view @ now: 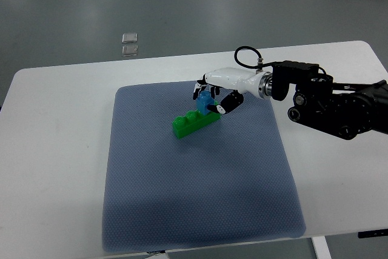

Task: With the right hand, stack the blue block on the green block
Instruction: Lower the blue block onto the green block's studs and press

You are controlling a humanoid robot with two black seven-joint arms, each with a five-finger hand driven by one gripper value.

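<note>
Right hand (212,97) curled round blue block (205,101), holding it at green block's (194,122) 1 o'clock end, seemingly touching studs. Grip from the side likely leaves underside free to seat. Green block on mat (200,210) on desk (54,150).

Bright, even overhead light fills the scene, washing the glossy white rectangular desk (54,150) nearly to glare. Shadows are soft and faint on the grey-blue textured fabric mat (200,192). Focus is sharp throughout.
</note>
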